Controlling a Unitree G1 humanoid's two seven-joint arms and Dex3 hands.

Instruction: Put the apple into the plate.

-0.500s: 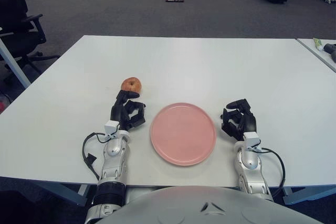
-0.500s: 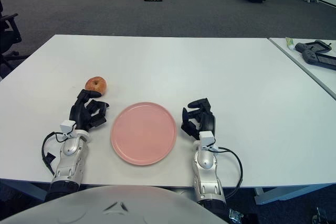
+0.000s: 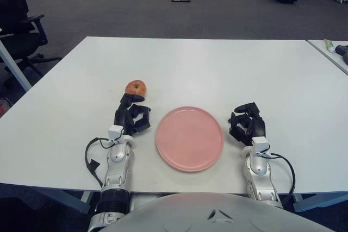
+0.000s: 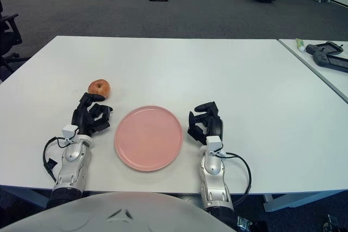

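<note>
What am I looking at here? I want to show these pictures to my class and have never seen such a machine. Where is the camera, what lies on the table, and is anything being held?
This is a humanoid robot seen through its own eyes: two cameras on its head, set slightly apart, look down at a white table, so both pictures show one scene. The two black, three-fingered things are its hands. The left hand is just short of an apple and holds nothing. The right hand shows to the right of a pink plate, also holding nothing. The plate has nothing on it, and the apple lies on the table beyond its left edge, so the job of putting the apple on the plate is not yet done.
</note>
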